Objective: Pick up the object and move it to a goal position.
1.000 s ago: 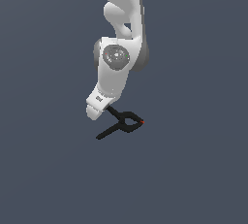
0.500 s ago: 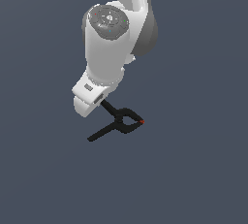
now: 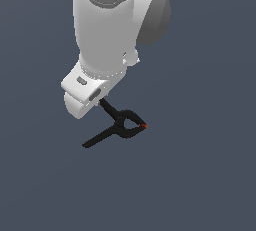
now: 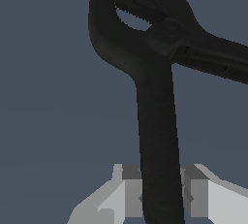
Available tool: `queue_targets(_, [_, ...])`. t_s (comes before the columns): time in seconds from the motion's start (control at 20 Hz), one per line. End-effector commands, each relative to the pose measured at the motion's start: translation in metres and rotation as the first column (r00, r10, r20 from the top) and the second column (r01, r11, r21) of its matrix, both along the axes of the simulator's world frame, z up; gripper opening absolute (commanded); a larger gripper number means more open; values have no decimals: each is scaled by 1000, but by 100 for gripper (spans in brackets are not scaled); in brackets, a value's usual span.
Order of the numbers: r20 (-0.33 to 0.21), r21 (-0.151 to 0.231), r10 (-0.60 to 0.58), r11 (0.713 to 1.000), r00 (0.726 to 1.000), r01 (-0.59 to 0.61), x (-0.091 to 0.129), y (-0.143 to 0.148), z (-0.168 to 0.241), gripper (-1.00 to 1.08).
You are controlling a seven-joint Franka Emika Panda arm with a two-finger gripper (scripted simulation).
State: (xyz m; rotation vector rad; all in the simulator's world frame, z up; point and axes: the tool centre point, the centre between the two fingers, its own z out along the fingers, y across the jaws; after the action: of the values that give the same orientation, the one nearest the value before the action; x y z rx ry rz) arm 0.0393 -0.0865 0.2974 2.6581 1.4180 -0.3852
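- Wrist view: the clamp (image 4: 157,121) fills most of the picture, black, with one handle running down between the two grey fingers (image 4: 131,191) of the gripper (image 4: 160,196).
- The fingers pinch that handle from both sides, touching it; the second handle runs off toward the picture's edge, free of the fingers.
- At the far end of the clamp the looped jaws meet at a small red tip, with a narrow gap showing inside the loop.
- Exterior view: the clamp (image 3: 120,126) hangs just below the white gripper (image 3: 100,100), one handle rising into it, the other slanting down toward the exterior view's left.
- Its red tip points toward the exterior view's right.
- The arm (image 3: 107,25) stands large above the gripper, white with a grey joint on the exterior view's right.
- Around everything is a plain dark blue-grey background; whether the clamp touches any surface cannot be told.
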Motion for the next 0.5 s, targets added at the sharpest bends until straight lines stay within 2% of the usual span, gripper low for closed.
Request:
queue_targets(0.0, [3, -1, 0, 1000, 1000, 0, 4, -1, 9, -100])
queue_targets(0.45, [3, -2, 0, 1000, 1000, 0, 8, -1, 15, -100])
